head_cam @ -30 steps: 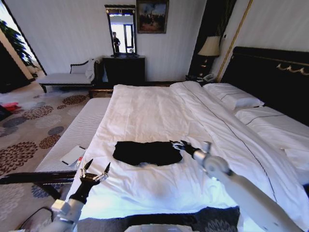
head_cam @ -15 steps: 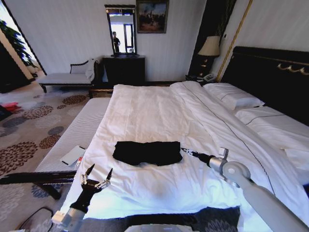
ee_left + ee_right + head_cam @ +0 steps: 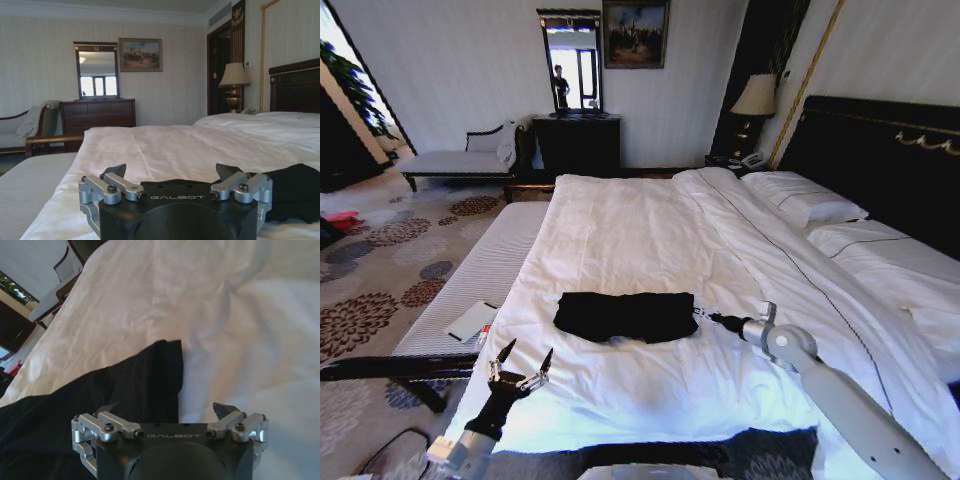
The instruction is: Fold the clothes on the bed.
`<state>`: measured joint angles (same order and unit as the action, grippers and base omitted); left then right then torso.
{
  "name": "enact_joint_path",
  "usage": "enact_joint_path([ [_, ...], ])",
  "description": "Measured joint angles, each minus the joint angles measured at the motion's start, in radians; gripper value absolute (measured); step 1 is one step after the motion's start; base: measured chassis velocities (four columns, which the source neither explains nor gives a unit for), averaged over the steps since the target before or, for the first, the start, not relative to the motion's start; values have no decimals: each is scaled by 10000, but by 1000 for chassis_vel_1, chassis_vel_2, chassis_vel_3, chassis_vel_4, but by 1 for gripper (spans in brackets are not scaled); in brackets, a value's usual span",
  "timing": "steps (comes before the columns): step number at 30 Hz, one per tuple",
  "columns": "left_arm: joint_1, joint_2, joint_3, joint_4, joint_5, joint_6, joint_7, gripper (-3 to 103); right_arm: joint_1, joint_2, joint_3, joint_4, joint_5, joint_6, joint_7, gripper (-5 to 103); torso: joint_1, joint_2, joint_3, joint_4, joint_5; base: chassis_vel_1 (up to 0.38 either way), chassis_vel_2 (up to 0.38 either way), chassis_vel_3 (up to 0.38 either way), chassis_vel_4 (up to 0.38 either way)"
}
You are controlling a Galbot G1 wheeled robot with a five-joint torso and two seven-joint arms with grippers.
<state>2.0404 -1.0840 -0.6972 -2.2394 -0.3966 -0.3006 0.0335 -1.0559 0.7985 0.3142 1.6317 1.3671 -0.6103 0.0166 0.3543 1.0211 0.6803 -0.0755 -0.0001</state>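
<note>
The shirt lies lengthwise across the bed; my right tool, spread apart, is nearer than my left tool, also apart.

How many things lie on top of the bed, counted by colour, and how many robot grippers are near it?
Black folded T-shirt: 1
White pillows by the dark headboard: 2
Metal-fingered grippers, both open: 2, the left gripper at the near bed edge, the right gripper beside the shirt
Total: 5
</note>
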Motion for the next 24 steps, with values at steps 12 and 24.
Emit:
enact_joint_path([
  [12, -6, 5, -1, 2, -14, 9, -1, 100, 198, 687, -263, -334, -34, -46, -3, 100, 0, 0, 0, -1, 0, 0, 0, 0, 0],
  [24, -6, 5, -1, 4, -17, 14, -3, 100, 426, 942, -614, -447, -62, -11, 127, 100, 0, 0, 0, -1, 0, 0, 0, 0, 0],
])
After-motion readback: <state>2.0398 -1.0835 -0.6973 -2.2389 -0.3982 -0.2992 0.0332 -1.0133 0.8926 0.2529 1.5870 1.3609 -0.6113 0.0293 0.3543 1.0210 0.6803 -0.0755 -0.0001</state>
